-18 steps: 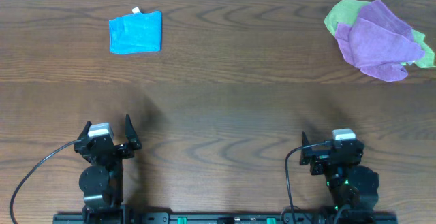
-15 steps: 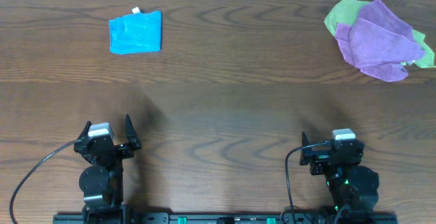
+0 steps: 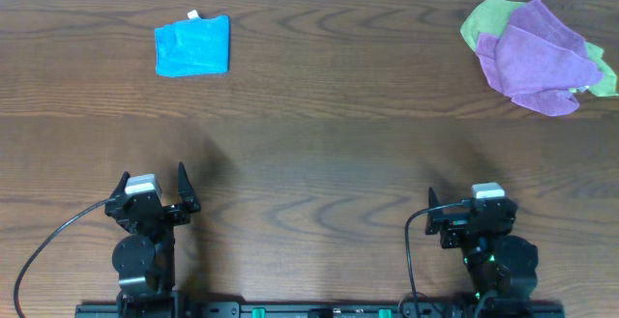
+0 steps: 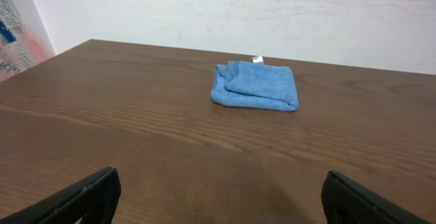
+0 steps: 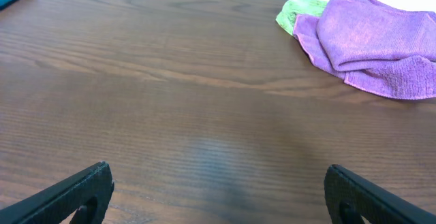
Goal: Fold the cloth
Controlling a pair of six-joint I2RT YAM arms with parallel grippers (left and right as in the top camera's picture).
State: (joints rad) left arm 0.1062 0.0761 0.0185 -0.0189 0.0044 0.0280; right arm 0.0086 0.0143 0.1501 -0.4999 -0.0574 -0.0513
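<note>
The blue terry cloth (image 4: pixel 255 86) lies folded into a neat, nearly square packet with layered edges showing on its left side. It sits flat on the dark wood-grain desk (image 3: pixel 319 144), well ahead of the left fingers (image 4: pixel 82 197) and a little to the right of the gap between them. A small white tag (image 4: pixel 257 60) sticks out of the packet's far edge. It is too small for us to read any writing on it.

The purple terry cloth (image 5: pixel 381 40) is unfolded, bunched in loose overlapping flaps. It lies well ahead of the right fingers (image 5: pixel 75 193) and off to their right. It rests on top of a light green cloth (image 5: pixel 300 11), which peeks out on the side nearer the fingers' midline and again at the pile's far right edge in the overhead view.

We count one blue packet and one green cloth. We cannot tell whether the purple is a single piece or more.

Both pairs of fingers are spread wide with nothing between them. They are held nearly level, well above the near part of the desk, well apart from every cloth. We see two arms, one at each near corner, and a black cable (image 3: pixel 48 250) looping out from the left one. A white wall (image 4: pixel 272 13) stands beyond the desk's far edge.
</note>
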